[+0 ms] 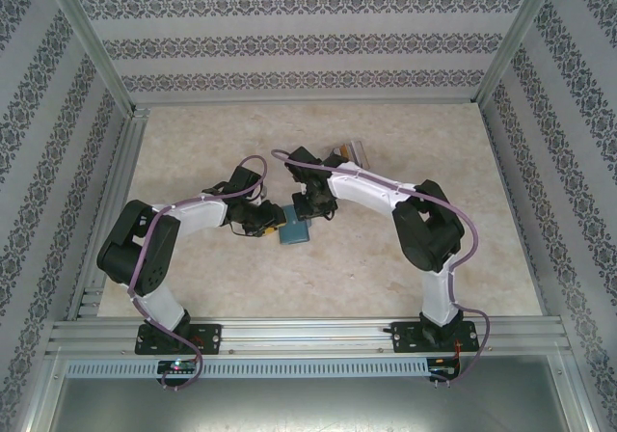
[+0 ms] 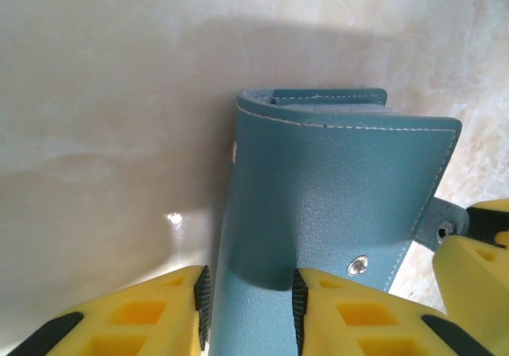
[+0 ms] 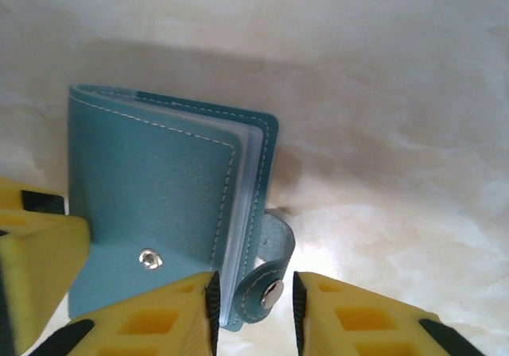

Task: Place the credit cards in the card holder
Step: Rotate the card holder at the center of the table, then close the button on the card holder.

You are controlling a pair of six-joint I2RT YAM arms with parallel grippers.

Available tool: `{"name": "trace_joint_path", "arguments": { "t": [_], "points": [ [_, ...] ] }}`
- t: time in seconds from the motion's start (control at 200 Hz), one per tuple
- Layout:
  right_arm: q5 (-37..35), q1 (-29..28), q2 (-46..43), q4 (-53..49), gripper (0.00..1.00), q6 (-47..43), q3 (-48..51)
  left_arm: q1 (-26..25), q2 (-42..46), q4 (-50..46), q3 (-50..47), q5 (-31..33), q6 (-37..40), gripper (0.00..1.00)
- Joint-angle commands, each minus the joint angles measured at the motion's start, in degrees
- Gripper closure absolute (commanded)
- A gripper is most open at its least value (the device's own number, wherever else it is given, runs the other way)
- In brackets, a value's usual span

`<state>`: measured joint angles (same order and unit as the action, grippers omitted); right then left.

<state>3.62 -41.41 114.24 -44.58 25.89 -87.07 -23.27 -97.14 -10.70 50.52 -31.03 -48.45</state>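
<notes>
From above, your risk is a tug-of-war. Both claws work on one small card holder [image 1: 293,231], and an uneven pull could twist it or skid it across the table [image 1: 193,143]. It lies flat between the left claw [image 1: 270,227] and the right claw [image 1: 305,216]. The credit cards [image 1: 349,150] sit well apart, beyond the right arm.

On the left wrist, the left claw [image 2: 250,300] is still part open at the card holder's folded edge. It has no bite yet, so the card holder may pivot.

On the right wrist, the strap [image 3: 269,280] with its stud lies between the right claw's fingers [image 3: 159,324]. You cannot tell whether they pinch it. One pad looks to touch the page edges, so it could catch pages along with the strap.
</notes>
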Motion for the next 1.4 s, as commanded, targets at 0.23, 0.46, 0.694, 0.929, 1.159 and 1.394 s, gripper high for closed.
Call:
{"name": "trace_joint_path", "arguments": {
  "t": [0.23, 0.46, 0.694, 0.929, 1.159, 1.394],
  "points": [
    [-3.43, -0.26, 1.05, -3.2, 0.8, -0.86, -2.98, -0.71, -0.59, 0.07, 1.03, 0.87, 0.99, 0.65],
    [-2.43, -0.01, -0.78, -2.87, 0.92, -0.75, -1.68, -0.68, -0.57, 0.06, 0.97, 1.05, 1.03, 0.65],
    [2.44, 0.09, -3.62, 0.53, 1.0, -0.04, 0.76, -0.71, -0.72, -0.11, 0.65, 1.75, 1.27, 0.7],
    [8.22, 0.17, -5.08, 4.21, 1.0, 0.81, 3.12, -0.65, -1.2, -0.3, 0.87, 2.21, 1.43, 0.75],
    [12.45, 0.18, -3.7, 6.49, 1.0, 1.37, 4.25, -0.65, -1.38, -0.28, 1.03, 2.22, 1.34, 0.75],
    [12.38, 0.15, -2.28, 6.56, 1.0, 1.74, 4.24, -0.71, -1.2, -0.31, 0.75, 2.45, 1.22, 0.75]
  ]
}}
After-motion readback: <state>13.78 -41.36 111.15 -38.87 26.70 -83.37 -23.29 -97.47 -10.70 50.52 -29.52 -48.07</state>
